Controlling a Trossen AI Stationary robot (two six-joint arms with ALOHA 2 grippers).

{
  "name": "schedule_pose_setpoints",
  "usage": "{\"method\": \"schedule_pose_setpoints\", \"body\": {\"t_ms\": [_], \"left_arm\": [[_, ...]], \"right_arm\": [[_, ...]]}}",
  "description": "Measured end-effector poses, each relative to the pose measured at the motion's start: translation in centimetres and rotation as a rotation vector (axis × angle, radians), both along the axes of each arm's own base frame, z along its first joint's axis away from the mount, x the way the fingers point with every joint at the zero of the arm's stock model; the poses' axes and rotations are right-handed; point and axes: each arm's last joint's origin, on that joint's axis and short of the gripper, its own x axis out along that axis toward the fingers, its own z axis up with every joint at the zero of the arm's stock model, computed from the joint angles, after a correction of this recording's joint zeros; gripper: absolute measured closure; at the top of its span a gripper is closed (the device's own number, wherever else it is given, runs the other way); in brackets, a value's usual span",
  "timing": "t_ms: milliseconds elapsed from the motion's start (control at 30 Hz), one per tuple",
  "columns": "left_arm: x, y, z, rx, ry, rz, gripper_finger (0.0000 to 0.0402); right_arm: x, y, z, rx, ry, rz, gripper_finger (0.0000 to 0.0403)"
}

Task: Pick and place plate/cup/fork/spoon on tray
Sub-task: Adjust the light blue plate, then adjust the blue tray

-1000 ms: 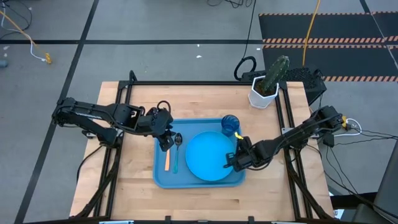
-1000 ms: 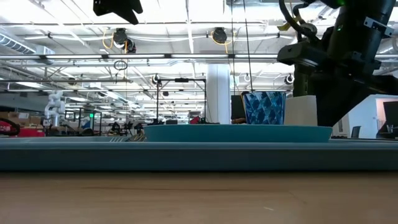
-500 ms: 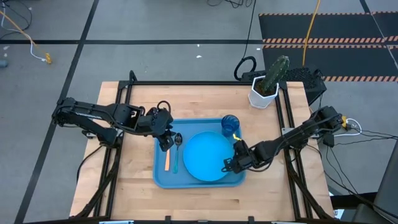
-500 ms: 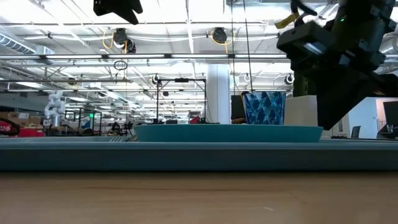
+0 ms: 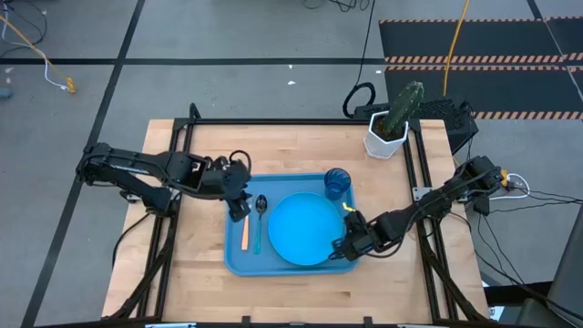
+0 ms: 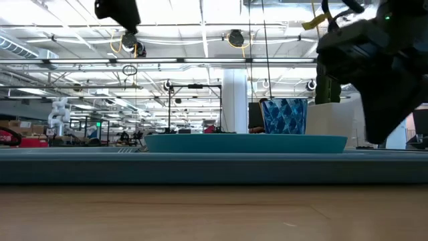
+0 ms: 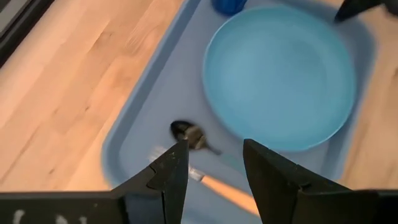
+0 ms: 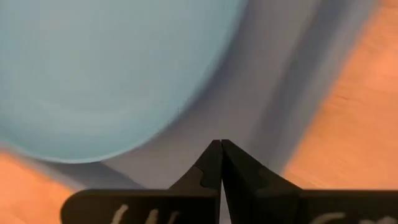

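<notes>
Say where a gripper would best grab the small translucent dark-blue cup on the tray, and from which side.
Probably the rim of the small translucent dark-blue cup, from straight above. It stands upright with its mouth open in the corner of the rectangular blue plastic tray, and the round sky-blue plate and tray wall crowd its sides.

Blue tray (image 5: 239, 260) sits mid-table (image 5: 200, 282). On it: plate (image 5: 305, 229) at centre, cup (image 5: 336, 183) at the far right corner, spoon (image 5: 259, 219) and fork (image 5: 245, 233) side by side along the left. Left gripper (image 5: 239, 207) over the tray's left edge, above fork. Right gripper (image 5: 346, 246) at plate's right rim. Potted cactus (image 5: 393, 123) at far right corner of table.
</notes>
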Motion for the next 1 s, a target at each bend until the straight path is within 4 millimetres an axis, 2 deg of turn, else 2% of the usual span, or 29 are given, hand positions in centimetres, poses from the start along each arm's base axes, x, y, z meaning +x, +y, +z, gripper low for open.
{"method": "schedule_pose_setpoints", "body": {"t_ms": [133, 267, 433, 667, 1000], "left_arm": [[-0.8, 0.4, -0.4, 0.006, 0.097, 0.029, 0.0245], [-1.3, 0.8, -0.8, -0.019, 0.152, 0.097, 0.0245], [-1.8, 0.8, -2.4, -0.085, 0.229, 0.159, 0.0245], [-2.0, -0.6, -5.3, -0.185, 0.282, 0.200, 0.0245], [-2.8, -2.2, -9.0, -0.317, 0.355, 0.322, 0.0245]], "right_arm": [[-0.8, -0.2, -0.1, -0.016, 0.076, -0.031, 0.0403], [-0.8, -0.3, -0.1, -0.028, 0.073, -0.079, 0.0403], [-1.2, -0.3, -0.1, -0.025, 0.100, -0.138, 0.0403], [-1.8, 0.3, 1.3, -0.048, 0.003, -0.170, 0.0403], [-2.9, 0.2, 1.3, -0.044, 0.115, -0.192, 0.0403]]}}
